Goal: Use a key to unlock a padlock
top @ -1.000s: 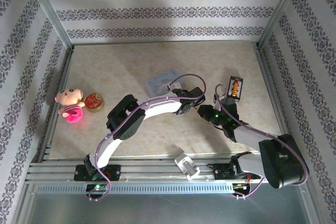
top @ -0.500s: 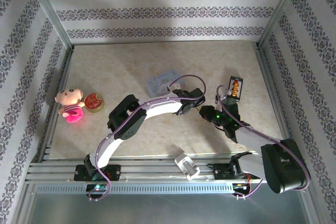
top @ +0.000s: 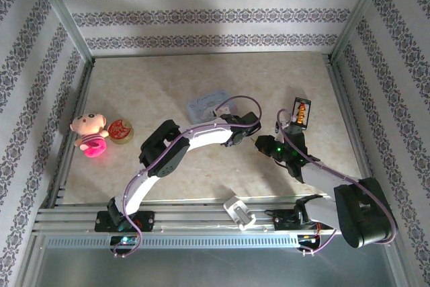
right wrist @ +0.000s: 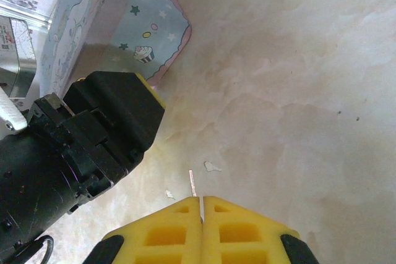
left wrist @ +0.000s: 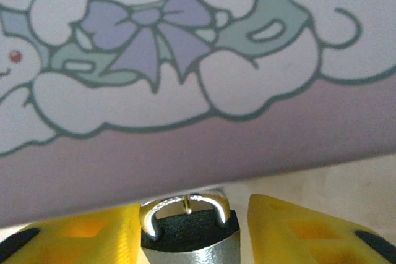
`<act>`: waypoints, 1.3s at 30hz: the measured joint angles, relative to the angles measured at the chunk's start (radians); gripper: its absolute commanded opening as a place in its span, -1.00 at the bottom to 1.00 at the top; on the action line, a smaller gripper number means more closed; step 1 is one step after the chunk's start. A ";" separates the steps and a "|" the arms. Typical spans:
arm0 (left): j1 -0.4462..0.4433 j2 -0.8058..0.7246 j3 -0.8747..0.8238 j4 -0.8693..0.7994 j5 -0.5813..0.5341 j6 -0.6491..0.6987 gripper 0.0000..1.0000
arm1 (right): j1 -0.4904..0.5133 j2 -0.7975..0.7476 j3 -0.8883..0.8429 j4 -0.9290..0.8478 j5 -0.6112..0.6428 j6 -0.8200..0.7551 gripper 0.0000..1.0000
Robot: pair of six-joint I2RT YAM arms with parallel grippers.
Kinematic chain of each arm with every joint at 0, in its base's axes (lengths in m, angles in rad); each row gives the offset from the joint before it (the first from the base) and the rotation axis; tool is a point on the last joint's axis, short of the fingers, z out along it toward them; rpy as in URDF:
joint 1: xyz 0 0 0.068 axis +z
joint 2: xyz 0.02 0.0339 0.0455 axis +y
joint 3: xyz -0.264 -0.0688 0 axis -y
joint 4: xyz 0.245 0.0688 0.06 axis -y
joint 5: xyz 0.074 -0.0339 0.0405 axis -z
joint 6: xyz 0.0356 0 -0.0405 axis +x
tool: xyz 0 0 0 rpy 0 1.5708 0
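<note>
The padlock point(left wrist: 189, 230), black-topped with a silvery body, stands between my left gripper's point(left wrist: 193, 209) yellow fingers point(left wrist: 80, 233). Its shackle point(left wrist: 185, 203) hooks a small loop on the pale blue cartoon tin point(left wrist: 185, 60) just behind. The left finger touches the lock, and a narrow gap remains on the right. My right gripper point(right wrist: 202, 200) is shut on the key point(right wrist: 192, 181), whose thin tip sticks out ahead of the pads. From above, the left gripper point(top: 247, 132) and the right gripper point(top: 259, 142) nearly meet beside the tin point(top: 205, 104).
A pink plush doll point(top: 89, 132) and a round red tin point(top: 121, 131) lie at the table's left edge. A dark card point(top: 302, 112) lies just behind the right arm's gripper. A white boxy piece point(top: 239, 212) rests on the front rail. Small white flecks point(right wrist: 212, 166) dot the marble.
The left gripper's jaws have narrowed round the padlock. Both arms have barely shifted.
</note>
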State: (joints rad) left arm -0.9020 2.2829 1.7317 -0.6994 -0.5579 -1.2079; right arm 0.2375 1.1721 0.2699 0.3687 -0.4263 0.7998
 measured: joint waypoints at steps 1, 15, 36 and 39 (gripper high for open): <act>0.000 0.000 0.000 0.003 0.000 0.001 -0.15 | 0.000 0.000 0.000 0.000 0.000 0.000 -1.00; 0.002 -0.004 -0.006 0.027 0.005 0.006 -0.79 | 0.001 0.042 -0.006 0.017 -0.002 -0.031 -1.00; 0.084 -0.220 -0.301 0.306 0.346 -0.045 -0.84 | 0.167 0.201 -0.008 0.237 0.025 -0.122 -1.00; 0.098 -0.235 -0.325 0.337 0.390 -0.063 -0.85 | 0.187 0.238 -0.003 0.283 0.027 -0.120 -1.00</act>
State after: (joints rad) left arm -0.8036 2.0483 1.4063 -0.3626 -0.1677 -1.2709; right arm 0.4248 1.4105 0.2665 0.6514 -0.3988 0.6800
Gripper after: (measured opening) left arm 0.284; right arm 0.041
